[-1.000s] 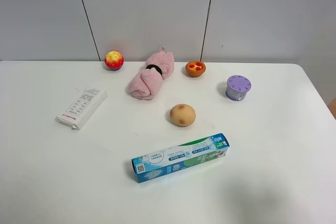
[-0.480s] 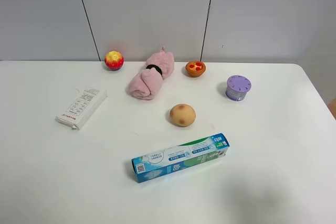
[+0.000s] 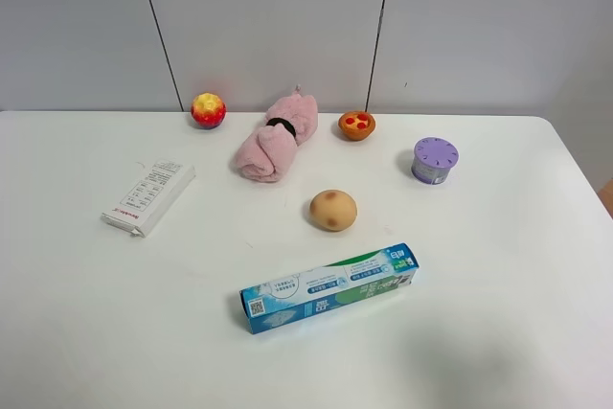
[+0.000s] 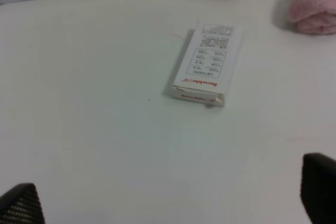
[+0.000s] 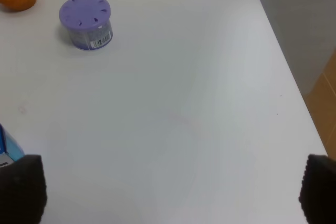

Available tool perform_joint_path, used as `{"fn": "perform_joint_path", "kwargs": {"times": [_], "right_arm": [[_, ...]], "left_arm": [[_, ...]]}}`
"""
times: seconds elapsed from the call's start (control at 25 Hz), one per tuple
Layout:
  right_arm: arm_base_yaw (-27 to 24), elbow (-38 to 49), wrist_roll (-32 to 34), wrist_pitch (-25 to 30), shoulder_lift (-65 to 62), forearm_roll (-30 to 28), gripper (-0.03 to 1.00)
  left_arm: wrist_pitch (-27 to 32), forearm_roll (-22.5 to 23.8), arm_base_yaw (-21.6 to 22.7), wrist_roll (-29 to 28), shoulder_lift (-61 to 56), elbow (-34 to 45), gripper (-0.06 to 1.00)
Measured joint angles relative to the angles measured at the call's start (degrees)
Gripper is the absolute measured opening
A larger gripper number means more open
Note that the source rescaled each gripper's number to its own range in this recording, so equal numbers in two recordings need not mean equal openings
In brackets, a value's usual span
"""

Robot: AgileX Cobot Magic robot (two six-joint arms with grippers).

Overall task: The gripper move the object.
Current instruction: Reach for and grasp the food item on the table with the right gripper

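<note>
Tart (image 3: 356,124) sits near the far edge of the table (image 3: 536,313), between the pink towel roll (image 3: 278,138) and the purple can (image 3: 436,160), untouched. Right gripper (image 5: 169,190) is spread wide and holds nothing. The tart shows in its wrist view, so I judge this arm better placed to reach. Left gripper (image 4: 168,203) is likewise wide and empty (it faces the white box (image 4: 205,64)).

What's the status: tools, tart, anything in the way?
Left tool open, empty. Right tool open, empty. Tart untouched, standing between pink towel and purple canister. Nothing touches it.
</note>
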Motion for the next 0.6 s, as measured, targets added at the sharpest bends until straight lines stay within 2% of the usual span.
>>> {"fn": "perform_joint_path", "kwargs": {"times": [0.32, 0.6], "right_arm": [[0.0, 0.0, 0.0, 0.0, 1.3, 0.0, 1.00], [1.3, -3.4, 0.0, -1.2, 15.3, 0.5, 1.00]], "left_arm": [[0.0, 0.0, 0.0, 0.0, 0.0, 0.0, 1.00], [0.0, 0.0, 0.0, 0.0, 0.0, 0.0, 1.00]]}}
